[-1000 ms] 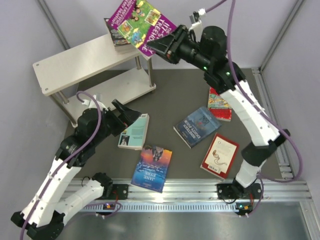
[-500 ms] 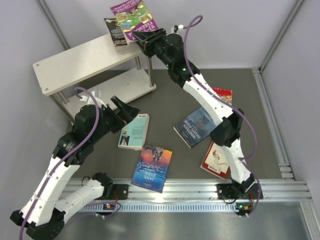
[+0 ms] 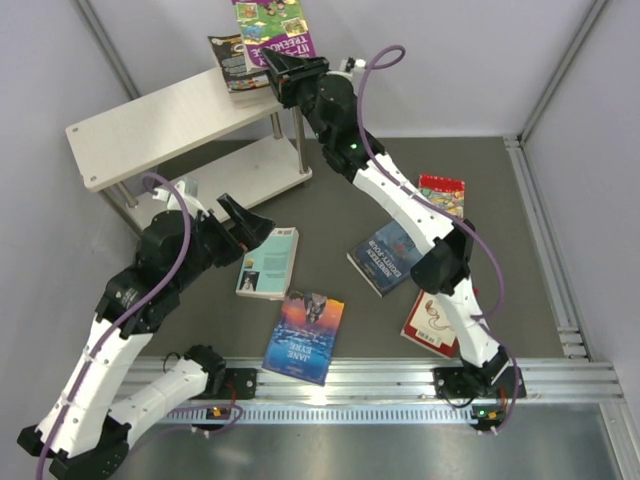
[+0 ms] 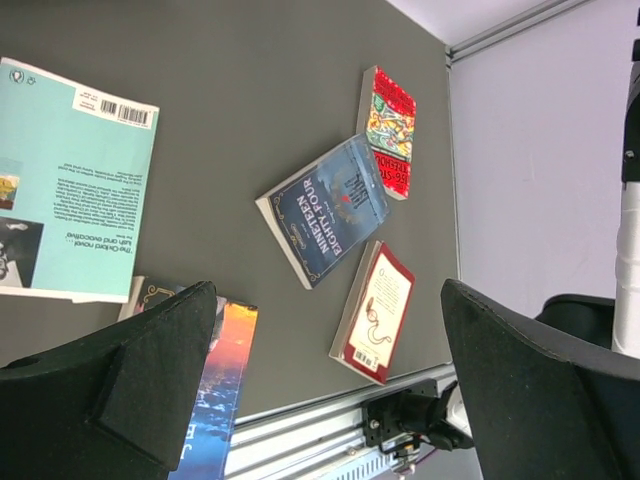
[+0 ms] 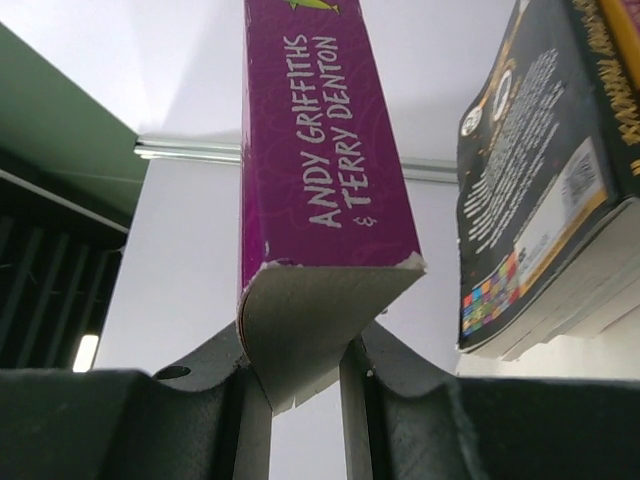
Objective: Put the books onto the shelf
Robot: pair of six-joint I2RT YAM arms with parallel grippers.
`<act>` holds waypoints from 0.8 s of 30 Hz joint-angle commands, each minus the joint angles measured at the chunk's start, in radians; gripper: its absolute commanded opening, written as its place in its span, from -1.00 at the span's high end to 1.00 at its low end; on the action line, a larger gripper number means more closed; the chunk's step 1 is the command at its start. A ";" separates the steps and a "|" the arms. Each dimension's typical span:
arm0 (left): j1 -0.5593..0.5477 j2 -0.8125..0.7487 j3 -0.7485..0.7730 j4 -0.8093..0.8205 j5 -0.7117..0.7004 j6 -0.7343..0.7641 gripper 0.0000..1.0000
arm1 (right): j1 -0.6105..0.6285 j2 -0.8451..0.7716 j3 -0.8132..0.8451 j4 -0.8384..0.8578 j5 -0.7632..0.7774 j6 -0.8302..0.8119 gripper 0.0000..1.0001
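From above, the right fingers (image 3: 284, 72) pinch the purple book (image 3: 272, 22) by one end and hold it over the far end of the shelf (image 3: 150, 125), just above the black book (image 3: 229, 62) lying on the top board. Gripping the end probably leaves the rest free to settle on top of it. Part of the cover reads "TREEHOUSE". The left fingers (image 3: 245, 218) hang spread and empty over the dark worktop (image 3: 320, 230), near the pale teal book (image 3: 270, 262). The sunset book (image 3: 305, 335) reads "JANE EYRE".

The left wrist view shows the blue book (image 4: 330, 210), titled "NINETEEN EIGHTY-FOUR", lying flat between a bright red book (image 4: 386, 130) and a maroon book (image 4: 375, 310).

The right wrist view shows the purple spine clamped between both fingers, reading "ANDY GRIFFITHS & TERRY DENTON"
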 commanded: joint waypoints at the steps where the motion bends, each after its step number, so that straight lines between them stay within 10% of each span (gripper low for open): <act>1: -0.003 0.005 0.046 -0.013 -0.013 0.055 -0.98 | 0.025 -0.003 0.083 0.184 0.023 0.026 1.00; 24: -0.003 -0.004 0.010 -0.004 -0.030 0.075 -0.98 | 0.034 0.076 0.083 0.138 -0.082 0.065 1.00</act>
